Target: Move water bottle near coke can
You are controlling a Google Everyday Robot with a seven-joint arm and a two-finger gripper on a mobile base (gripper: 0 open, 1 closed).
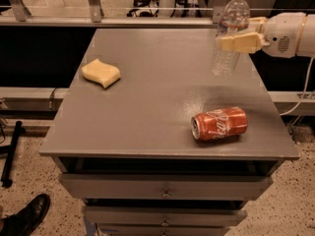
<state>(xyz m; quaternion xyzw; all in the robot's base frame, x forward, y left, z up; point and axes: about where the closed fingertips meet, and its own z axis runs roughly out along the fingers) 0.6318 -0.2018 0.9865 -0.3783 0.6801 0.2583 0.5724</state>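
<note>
The water bottle (229,33) is a clear ribbed bottle with a white cap, held upright at the table's far right. My gripper (237,36) reaches in from the right and is shut on the bottle's middle, its pale fingers (241,43) on either side of it. The bottle's base hangs several centimetres above the tabletop. The coke can (219,123) lies on its side near the front right, silver end facing left, well in front of the bottle.
A yellow sponge (101,73) lies at the table's left. The grey table (147,112) has drawers below. A metal rail (108,14) runs behind it. A black shoe (27,218) shows on the floor at the bottom left.
</note>
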